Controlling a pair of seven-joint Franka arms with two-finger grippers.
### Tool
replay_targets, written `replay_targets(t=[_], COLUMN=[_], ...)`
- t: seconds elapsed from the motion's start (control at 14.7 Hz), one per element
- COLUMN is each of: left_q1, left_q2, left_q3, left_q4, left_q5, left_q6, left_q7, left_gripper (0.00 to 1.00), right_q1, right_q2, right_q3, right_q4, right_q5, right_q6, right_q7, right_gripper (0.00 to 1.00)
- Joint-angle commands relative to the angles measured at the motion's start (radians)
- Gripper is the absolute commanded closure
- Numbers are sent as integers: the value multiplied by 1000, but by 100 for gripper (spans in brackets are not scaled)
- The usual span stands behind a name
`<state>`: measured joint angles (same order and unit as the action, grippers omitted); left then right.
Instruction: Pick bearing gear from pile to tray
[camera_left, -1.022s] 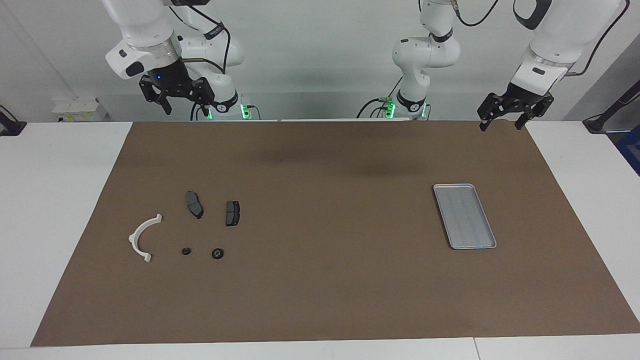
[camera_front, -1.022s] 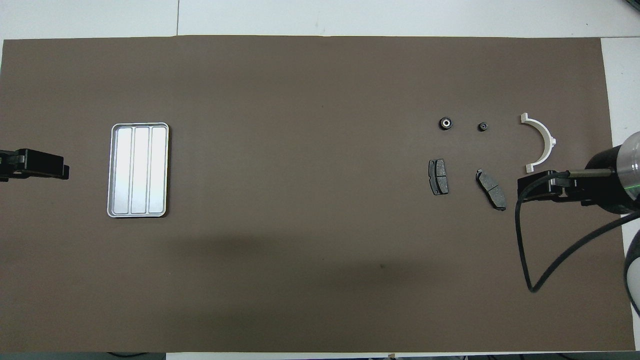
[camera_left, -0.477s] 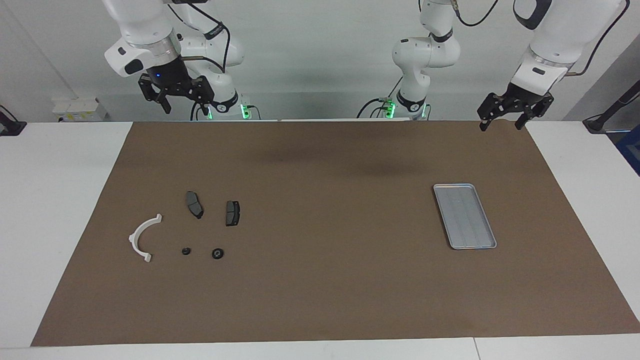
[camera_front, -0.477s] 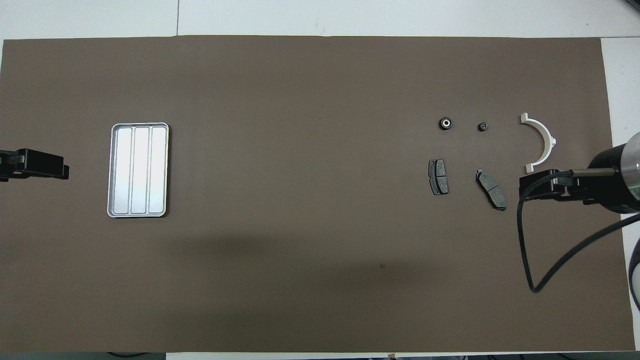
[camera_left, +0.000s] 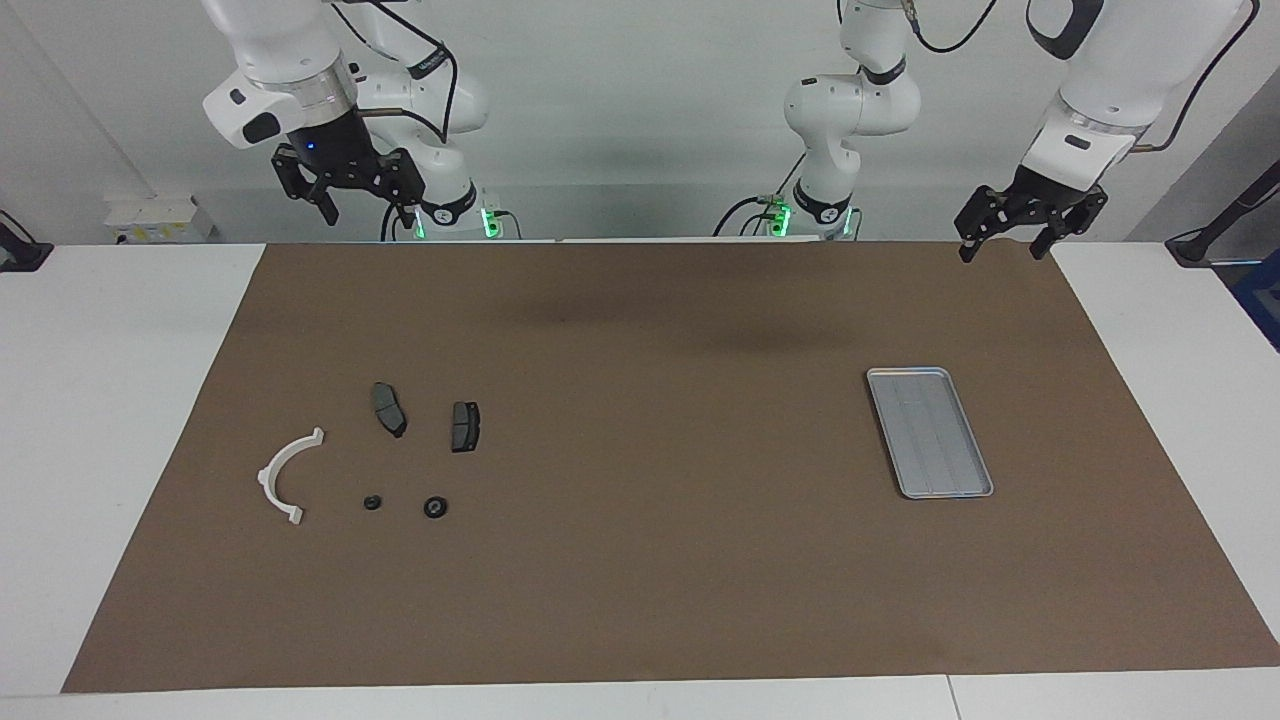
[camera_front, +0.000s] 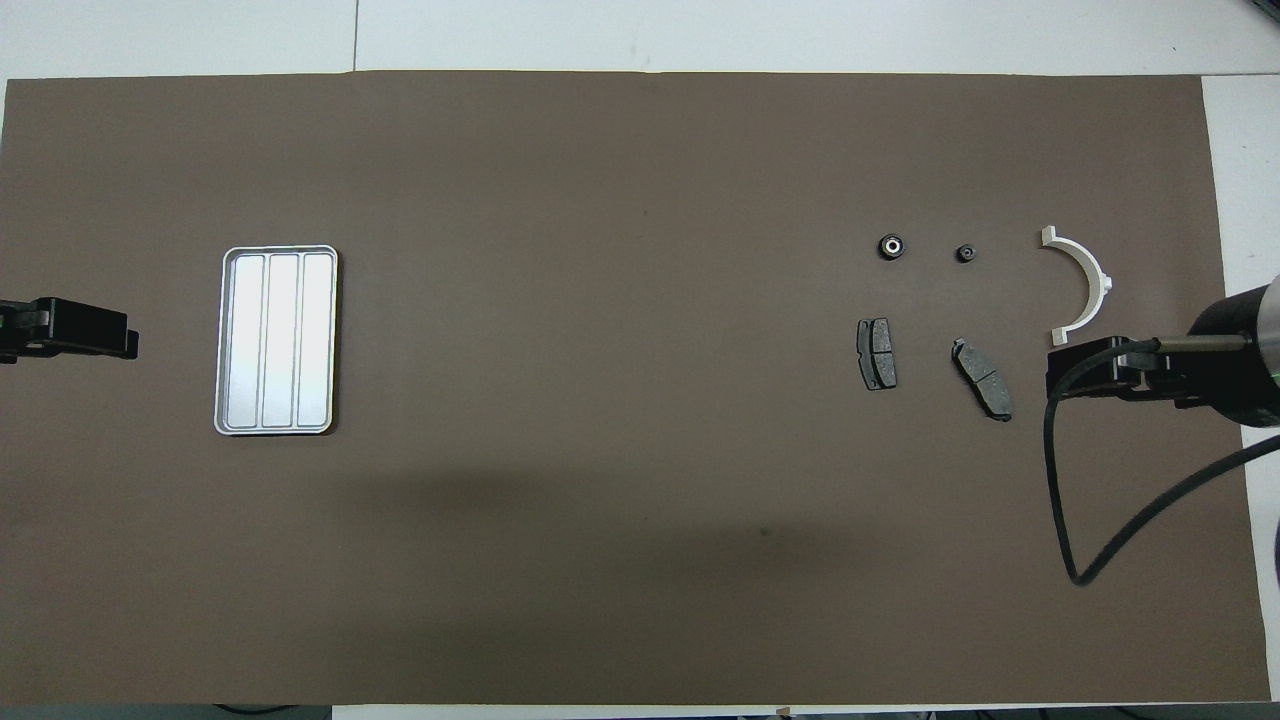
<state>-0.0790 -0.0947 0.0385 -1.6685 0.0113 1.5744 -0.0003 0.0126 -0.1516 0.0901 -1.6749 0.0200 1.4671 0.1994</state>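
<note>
Judging from the empty tray (camera_left: 930, 432), nothing has been transferred: the bearing gear (camera_left: 434, 507) lies on the counter (camera_left: 660, 560) among the pile, both pincers held aloft, spread and empty.

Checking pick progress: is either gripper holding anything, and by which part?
Nothing is held. The right gripper and left gripper hang open and empty, with no part between their fingers.

Tray (camera_left: 930, 432) toward the left arm's end; pile (camera_left: 372, 456) toward the right arm's end, well apart, both on the mat (camera_left: 660, 400)
</note>
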Motion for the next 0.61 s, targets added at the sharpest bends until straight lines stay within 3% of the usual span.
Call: replay_targets(t=[0.0,0.54], left_q1=[-5,-5], left_q2=[-28,-28], left_q3=[4,4], left_q4=[-31,-31], left_q5=[-4,-4], left_q6=[4,4], left_q7=[-1,-1], left_gripper=[0,0], right_q1=[-19,-23], right_q2=[-19,-19], right_q3=[5,3], right_q4=[-5,-28], right_q5=[26,24], right_q6=[-10,24], right_q7=[-23,-29], right_gripper=[0,0])
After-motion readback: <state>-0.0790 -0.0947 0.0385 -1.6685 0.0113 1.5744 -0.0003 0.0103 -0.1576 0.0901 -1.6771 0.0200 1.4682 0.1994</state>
